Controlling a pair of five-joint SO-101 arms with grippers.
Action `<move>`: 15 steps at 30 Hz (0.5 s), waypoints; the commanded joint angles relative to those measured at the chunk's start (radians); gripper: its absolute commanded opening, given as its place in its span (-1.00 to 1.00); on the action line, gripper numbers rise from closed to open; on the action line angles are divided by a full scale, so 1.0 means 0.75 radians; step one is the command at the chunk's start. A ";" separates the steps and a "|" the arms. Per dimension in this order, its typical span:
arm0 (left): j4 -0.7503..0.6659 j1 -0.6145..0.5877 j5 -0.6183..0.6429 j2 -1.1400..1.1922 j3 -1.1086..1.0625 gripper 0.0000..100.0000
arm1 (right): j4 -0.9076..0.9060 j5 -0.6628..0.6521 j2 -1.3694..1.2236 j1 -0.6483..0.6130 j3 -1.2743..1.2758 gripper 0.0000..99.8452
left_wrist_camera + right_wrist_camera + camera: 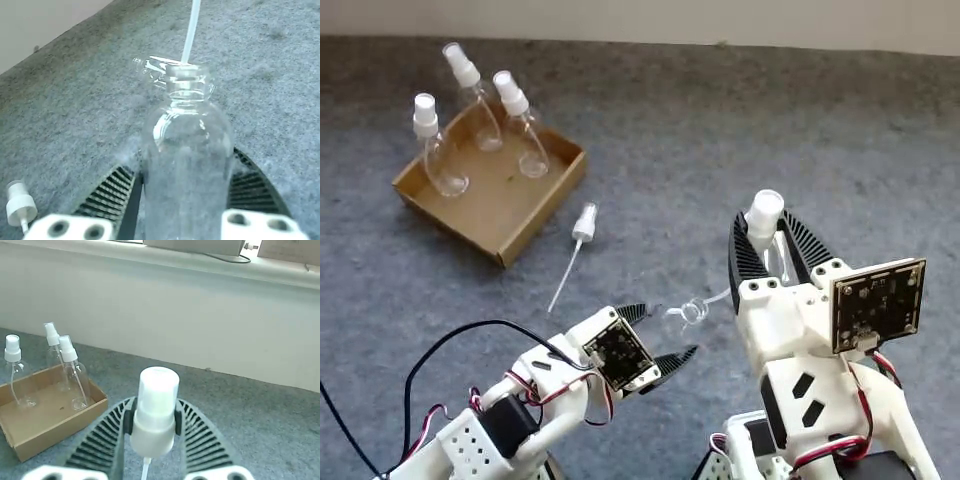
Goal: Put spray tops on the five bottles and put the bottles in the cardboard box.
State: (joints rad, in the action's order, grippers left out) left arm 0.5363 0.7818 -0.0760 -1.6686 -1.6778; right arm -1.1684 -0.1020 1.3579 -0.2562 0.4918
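Nearest the high camera, at six o'clock on the table, the left gripper (pixel 671 330) (pixel 182 167) is clamping a clear bottle (pixel 690 312) (pixel 187 165) between its ribbed black fingers. The bottle is held roughly upright over the grey surface (pixel 720 130), and its open neck is pointing up. At about four o'clock the right gripper (pixel 765 224) (pixel 156 407) is pointing upward and squeezing a white spray top (pixel 765 210) (pixel 156 400) from both sides. The dip tube (pixel 720 298) (pixel 190 30) is hanging from this top and meeting the bottle's mouth; whether its tip is sitting inside the neck I cannot tell. A loose spray top (pixel 584 222) (pixel 19 206) is lying on the surface near the table's centre, toward ten o'clock from the left gripper, and its thin tube is trailing toward seven o'clock. At ten o'clock on the table the cardboard box (pixel 535 225) (pixel 60 435) is sitting flat. Three capped bottles (pixel 475 100) (pixel 75 380) are standing upright in its far half.
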 commanded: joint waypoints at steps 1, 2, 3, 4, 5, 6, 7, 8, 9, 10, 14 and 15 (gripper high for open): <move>-0.033 0.017 -0.010 -0.015 -0.032 -0.84 | 0.034 0.006 0.007 0.015 -0.030 -0.99; -0.033 0.015 -0.010 -0.015 -0.032 -0.84 | 0.034 0.006 0.011 0.015 -0.030 -0.99; -0.033 0.013 -0.010 -0.015 -0.032 -0.84 | 0.036 0.004 0.019 0.015 -0.030 -0.99; -0.033 0.011 -0.010 -0.015 -0.032 -0.84 | 0.040 0.004 0.032 0.017 -0.030 -0.99; -0.033 0.009 -0.010 -0.015 -0.032 -0.84 | 0.044 -0.006 0.050 0.017 -0.034 -0.99; -0.033 0.009 -0.010 -0.015 -0.032 -0.84 | 0.042 -0.029 0.069 0.017 -0.048 -0.99; -0.033 0.009 -0.010 -0.015 -0.032 -0.84 | 0.038 -0.047 0.087 0.017 -0.060 -0.99; -0.033 0.009 -0.010 -0.015 -0.032 -0.84 | 0.036 -0.055 0.103 0.015 -0.066 -0.99; -0.033 0.009 -0.010 -0.015 -0.032 -0.84 | 0.036 -0.053 0.118 0.015 -0.069 -0.99; -0.033 0.009 -0.010 -0.015 -0.032 -0.84 | 0.034 -0.053 0.130 0.015 -0.069 -0.99; -0.033 0.009 -0.010 -0.015 -0.032 -0.84 | 0.034 -0.053 0.150 0.009 -0.066 -0.99; -0.033 0.011 -0.010 -0.015 -0.032 -0.84 | 0.034 -0.053 0.150 0.009 -0.064 -0.99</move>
State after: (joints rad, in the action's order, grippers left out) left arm 0.5363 0.7818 -0.0760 -1.6686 -1.6778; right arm -1.1684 -0.1281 1.4684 -0.2562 0.4918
